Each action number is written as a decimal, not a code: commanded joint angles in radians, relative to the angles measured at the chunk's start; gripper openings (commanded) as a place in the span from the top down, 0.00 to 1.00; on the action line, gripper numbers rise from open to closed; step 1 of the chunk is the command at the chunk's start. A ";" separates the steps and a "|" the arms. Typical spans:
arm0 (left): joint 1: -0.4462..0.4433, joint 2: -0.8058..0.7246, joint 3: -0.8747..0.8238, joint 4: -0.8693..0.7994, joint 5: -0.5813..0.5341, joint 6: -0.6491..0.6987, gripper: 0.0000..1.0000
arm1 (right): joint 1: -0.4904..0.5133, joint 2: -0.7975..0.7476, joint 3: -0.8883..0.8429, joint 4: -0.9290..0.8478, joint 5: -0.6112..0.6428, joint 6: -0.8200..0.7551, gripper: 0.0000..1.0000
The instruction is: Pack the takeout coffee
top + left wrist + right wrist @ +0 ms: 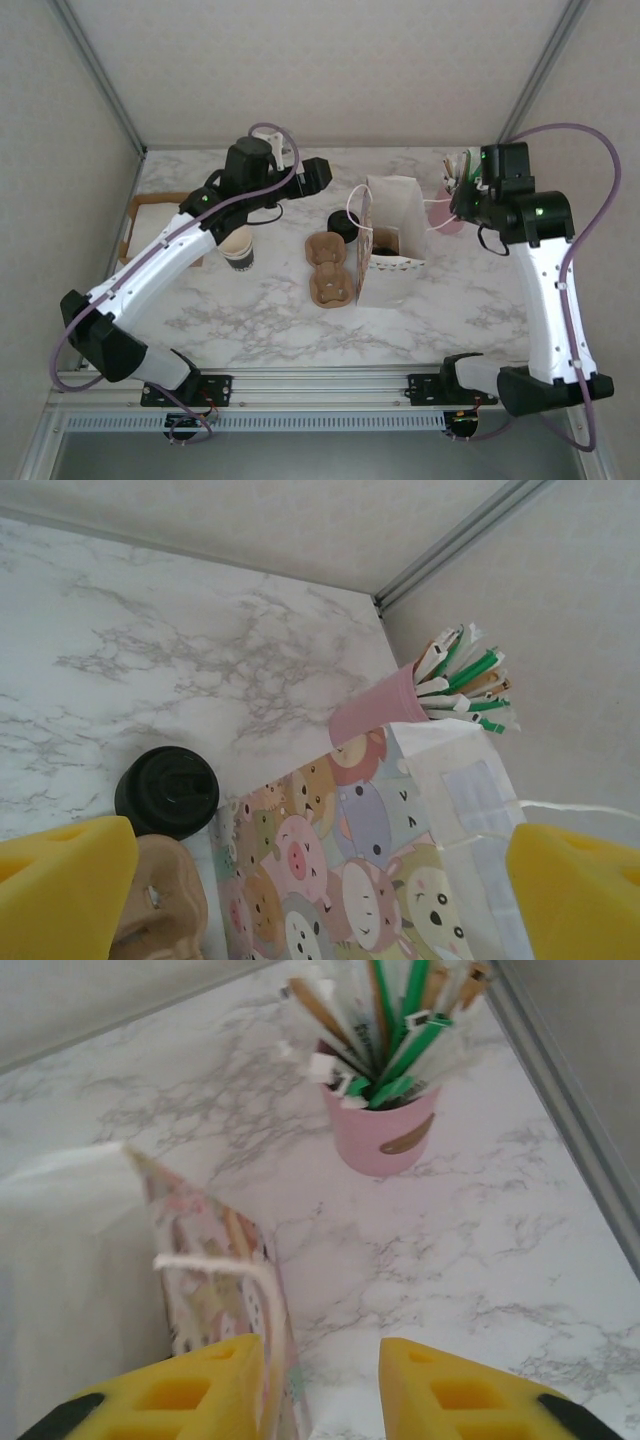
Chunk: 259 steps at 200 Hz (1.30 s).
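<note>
The takeout coffee (167,790) sits unpacked just beyond the wide-spread left gripper (320,880); the narrowed right gripper (320,1375) hangs beside the bag (80,1260), empty.

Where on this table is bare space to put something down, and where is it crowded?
Free: the wide front strip between the cardboard carrier, the paper bag and the near edge; also the back strip along the wall, behind the lidded cup. Crowded: the middle, where the lidded cup, cardboard carrier and paper bag stand close together.

White-grey marble table (480,300), pale textured walls (330,60), aluminium corner posts (100,75).
</note>
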 commanded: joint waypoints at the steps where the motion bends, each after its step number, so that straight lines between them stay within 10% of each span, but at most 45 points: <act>1: 0.023 0.045 0.064 0.034 0.098 0.039 0.06 | -0.094 0.021 -0.033 0.070 -0.129 0.040 0.67; 89: 0.070 0.155 0.093 0.087 0.207 0.047 0.10 | -0.313 0.161 -0.165 0.286 -0.281 0.113 0.72; 259: 0.070 0.109 0.005 0.119 0.204 0.027 0.11 | -0.338 0.322 -0.102 0.395 -0.330 0.146 0.74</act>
